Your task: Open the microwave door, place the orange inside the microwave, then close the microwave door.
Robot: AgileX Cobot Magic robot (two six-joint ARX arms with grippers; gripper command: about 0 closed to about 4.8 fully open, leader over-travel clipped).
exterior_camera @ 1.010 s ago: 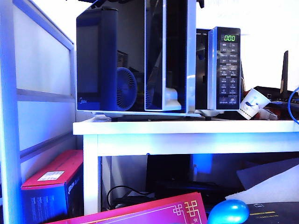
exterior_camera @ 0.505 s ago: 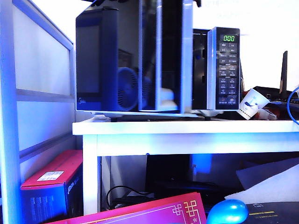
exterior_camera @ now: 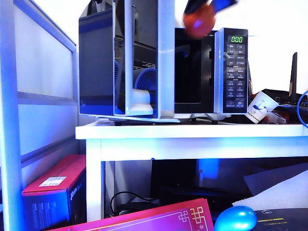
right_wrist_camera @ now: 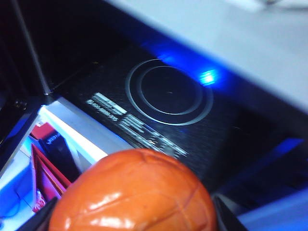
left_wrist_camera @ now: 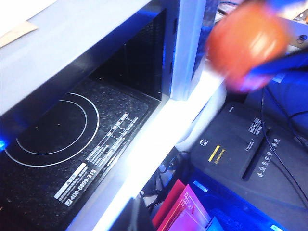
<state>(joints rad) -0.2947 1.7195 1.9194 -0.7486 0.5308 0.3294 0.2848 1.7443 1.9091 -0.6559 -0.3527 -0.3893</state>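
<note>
Right pincer [exterior_camera: 208, 7]: was at the top of the exterior view, above the front of the open microwave cavity, with dark fingers closed around the orange; in its own wrist view only the dark finger edges showed on either side of the fruit.
Orange [right_wrist_camera: 132, 192]: was held in the right pincer, off the surface, high in front of the cavity's upper edge and beside the button panel; glossy, with faint segment lines; in the left wrist view it appeared as a blurred red-orange ball [left_wrist_camera: 246, 44].
Left pincer: could not be seen in any view, and whether it was spread or pressed together could not be told.
Microwave [exterior_camera: 231, 67]: stood on the white surface [exterior_camera: 192, 131] below the right pincer, cavity open and dark.
Microwave door [exterior_camera: 96, 62]: was swung wide open, to the left of the right pincer in the exterior view, its black glass reflecting the room.
Cavity floor [right_wrist_camera: 166, 91]: lay beneath the held orange, black and speckled, with white rings and a printed label near the front lip.
Button panel [exterior_camera: 236, 72]: sat just beside the pincer, lower down, its green display lit.
Blue oval object [exterior_camera: 235, 218]: lay well below the pincer, under the surface's level, near a pink box [exterior_camera: 55, 185].
</note>
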